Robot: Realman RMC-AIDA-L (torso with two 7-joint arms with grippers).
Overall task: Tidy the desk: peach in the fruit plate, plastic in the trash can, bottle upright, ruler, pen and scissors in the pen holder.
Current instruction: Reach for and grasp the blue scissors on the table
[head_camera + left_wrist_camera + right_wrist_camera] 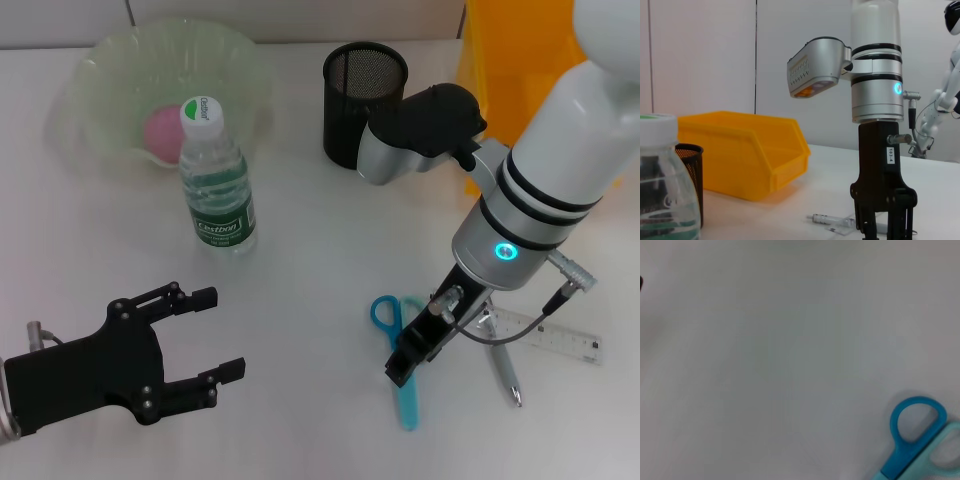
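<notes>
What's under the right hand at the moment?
The scissors lie on the table under the right hand, blue and teal handles showing. The hand covers their middle, so whether its fingers touch them cannot be seen. Pen and ruler lie beside.

The right end effector (883, 227) carries a "103-4" label.

White desk (300, 250) — pale panelled wall (715, 55) behind.
</notes>
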